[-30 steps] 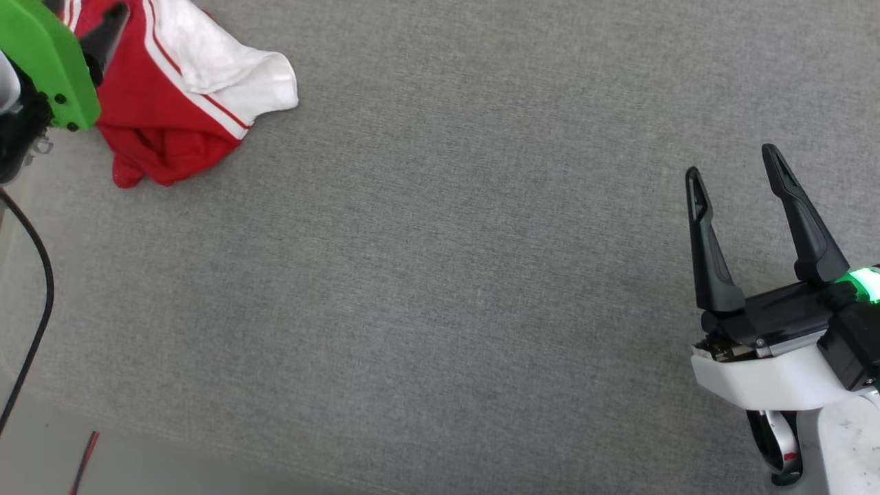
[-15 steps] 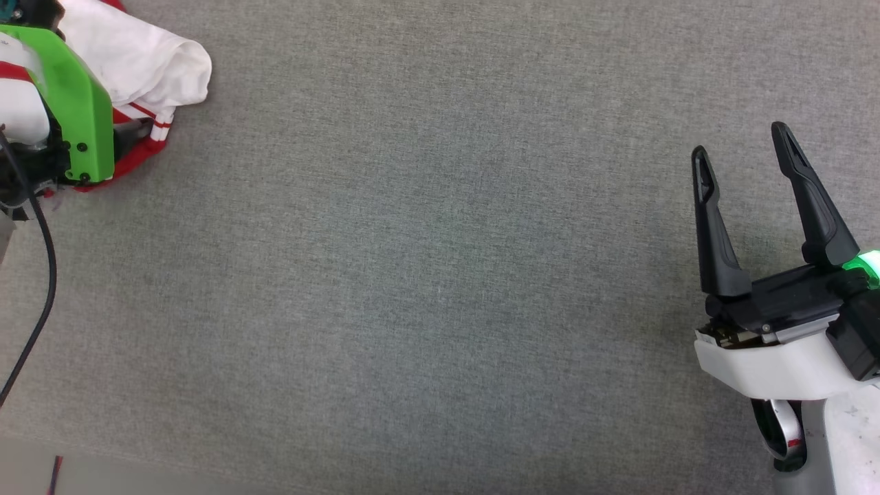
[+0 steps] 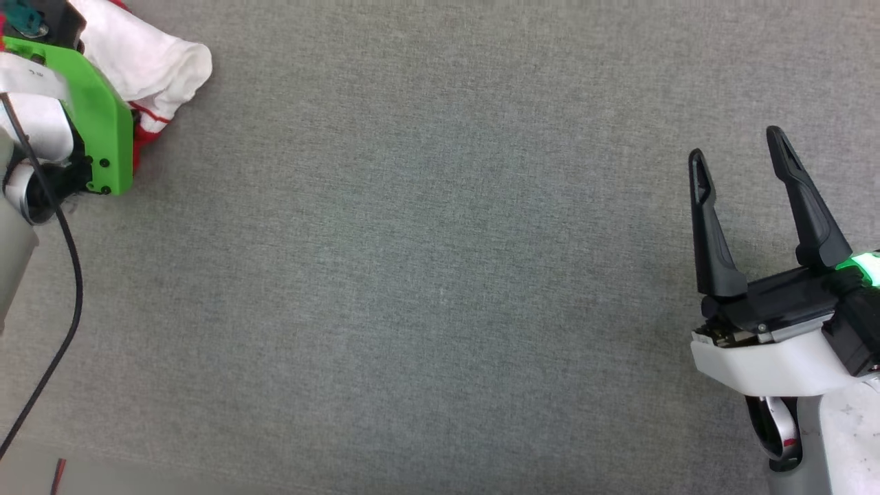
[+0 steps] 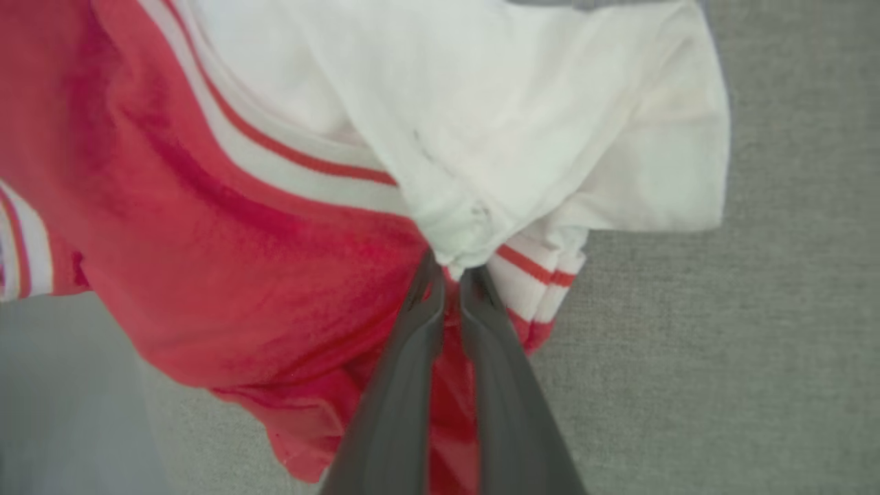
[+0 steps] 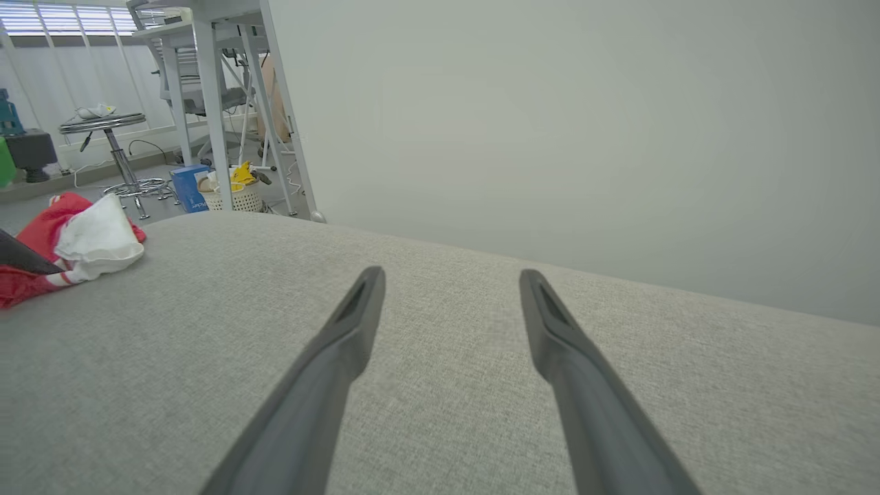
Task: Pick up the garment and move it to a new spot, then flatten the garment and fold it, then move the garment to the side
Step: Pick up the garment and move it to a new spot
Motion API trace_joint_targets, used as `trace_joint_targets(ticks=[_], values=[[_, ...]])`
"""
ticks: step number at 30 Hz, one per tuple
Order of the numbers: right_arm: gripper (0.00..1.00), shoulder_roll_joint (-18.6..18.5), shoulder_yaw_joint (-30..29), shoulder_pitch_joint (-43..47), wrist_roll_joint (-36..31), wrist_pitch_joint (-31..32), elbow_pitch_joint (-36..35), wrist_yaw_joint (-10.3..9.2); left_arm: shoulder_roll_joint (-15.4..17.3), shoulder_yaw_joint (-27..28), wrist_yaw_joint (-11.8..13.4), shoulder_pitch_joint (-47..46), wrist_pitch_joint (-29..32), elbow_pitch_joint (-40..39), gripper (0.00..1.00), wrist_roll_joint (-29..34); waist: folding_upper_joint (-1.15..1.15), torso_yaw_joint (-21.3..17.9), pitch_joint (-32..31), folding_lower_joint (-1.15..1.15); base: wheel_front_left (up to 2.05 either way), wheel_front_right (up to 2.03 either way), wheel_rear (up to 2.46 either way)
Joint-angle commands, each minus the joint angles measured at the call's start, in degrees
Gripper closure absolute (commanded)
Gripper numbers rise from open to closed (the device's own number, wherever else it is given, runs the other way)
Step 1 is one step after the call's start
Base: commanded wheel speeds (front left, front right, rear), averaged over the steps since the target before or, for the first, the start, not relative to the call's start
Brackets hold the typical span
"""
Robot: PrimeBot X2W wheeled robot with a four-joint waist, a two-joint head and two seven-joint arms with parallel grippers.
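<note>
In the head view, the garment (image 3: 161, 62) sits bunched in the upper left corner of the frame. A white sleeve faces the middle of the frame and a strip of red with red-white trim shows below it. The left arm's green wrist bracket (image 3: 103, 127) covers much of the garment, and a black cable (image 3: 65, 289) trails from it down the left edge. The grey fabric surface (image 3: 440, 275) runs across the whole frame. At the lower right, the right gripper (image 3: 735, 144) hangs above this surface with its two dark fingers spread well apart and nothing between them. A green light glows on its wrist.

In the left wrist view, the left gripper (image 4: 450, 269) is clenched. Its fingers rise from the bottom centre and meet at mid-frame, pinching a knot of white sleeve cloth beside the striped cuff. Red body fabric fills the left half, the white sleeve spreads across the top and right, and grey surface shows at the far right.

In the right wrist view, the right gripper's fingers stand apart in the lower middle over bare grey fabric. The garment lies heaped at the left edge, on the surface, with a dark finger against it. Behind it are a metal stool (image 5: 113, 127), white table legs (image 5: 213, 103), a blue box (image 5: 189, 189) and a plain wall (image 5: 584, 124).
</note>
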Motion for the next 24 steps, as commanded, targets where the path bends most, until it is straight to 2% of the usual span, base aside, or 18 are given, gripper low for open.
trace_joint_targets(ticks=[1,8,15,21,24], values=[[0.00,0.12,0.02,0.42,0.51,-0.28,0.32,-0.04,-0.33,-0.56,-0.11,-0.54,-1.98,-0.05,1.00,0.56,0.00,0.80,-3.11,0.00,0.00,0.00,0.00],[0.00,1.43,-0.10,3.06,1.57,-0.28,1.41,-0.04,0.75,-5.23,-0.11,-4.36,-11.24,-4.84,1.00,4.32,0.00,1.26,-10.11,0.00,0.00,0.00,0.00],[0.00,2.51,-0.25,4.63,2.29,-0.28,1.78,-0.04,0.15,-9.96,-0.11,-7.70,-16.41,-11.51,1.00,6.97,0.00,0.44,-13.67,0.00,0.00,0.00,0.00],[0.00,3.11,-0.64,4.77,2.93,-0.28,1.73,-0.04,-2.62,-13.47,-0.11,-9.53,-18.19,-16.26,1.00,9.13,0.00,-2.69,-15.07,0.00,0.00,0.00,0.00],[0.00,3.25,-0.94,4.79,3.26,-0.28,1.66,-0.04,-5.27,-15.02,-0.11,-10.04,-18.77,-17.79,1.00,9.98,0.00,-5.03,-15.38,0.00,0.00,0.00,0.00]])
